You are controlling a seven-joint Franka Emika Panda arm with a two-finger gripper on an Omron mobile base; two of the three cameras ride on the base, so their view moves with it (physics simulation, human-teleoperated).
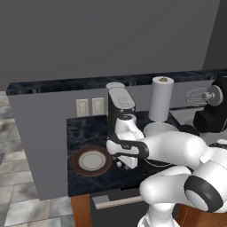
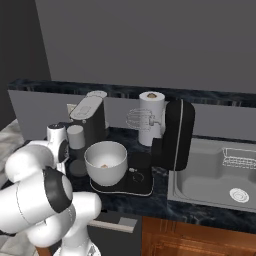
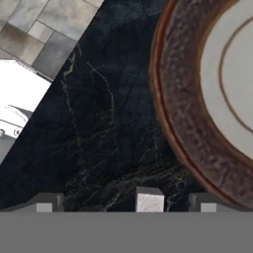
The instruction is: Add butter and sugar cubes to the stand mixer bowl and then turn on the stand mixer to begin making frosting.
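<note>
Because the tool [image 3: 126, 203] stands with its finger tips spread wide either side of a tiny whitish sugar cube [image 3: 149, 199] on the dark marbled desk [image 3: 99, 133], just beside the brown-rimmed white plate [image 3: 197, 123], centre the cube between the tips before you close. Close gently and squarely so the cube does not squirt sideways. Then carry it to the large off-white stand mixer bowl [image 2: 105, 162], which sits on the black stand mixer [image 2: 175, 135] base.
</note>
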